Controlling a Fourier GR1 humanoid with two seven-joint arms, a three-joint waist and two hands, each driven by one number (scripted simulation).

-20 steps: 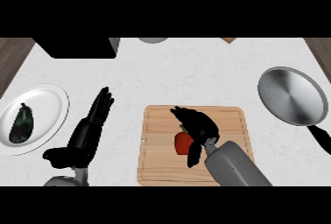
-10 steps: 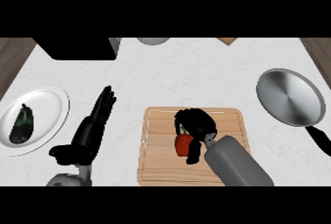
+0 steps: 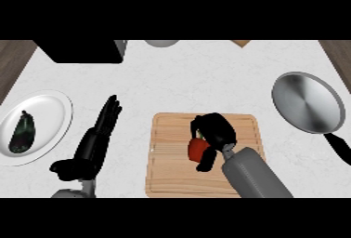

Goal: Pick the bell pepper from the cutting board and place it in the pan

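In the head view, the right hand (image 3: pixel 215 130) was over the middle of the wooden cutting board (image 3: pixel 170 179), its grey forearm coming in from the lower edge. The black fingers curled down over the red bell pepper (image 3: pixel 197 148) and the thumb closed against its lower side, so the hand was grasping the pepper (only the pepper's left half showed beneath the fingers). The pepper was within the board's outline, slightly left of its centre. Whether it rested on the wood or was raised off it could not be told from this steep angle.

The left hand (image 3: pixel 94 142) lay left of the board and apart from it, fingers straight and pointing away from the robot, grasping nothing.

The grey pan (image 3: pixel 307 102) sat on the white worktop (image 3: pixel 198 79) at the right, well apart from the board, with its dark handle running toward the lower right. At the far left a white plate (image 3: pixel 56 104) carried a dark eggplant (image 3: pixel 22 132). Along the far edge stood a black box-like object (image 3: pixel 79 50) and a pale round thing (image 3: pixel 162 43), cut off by the frame.
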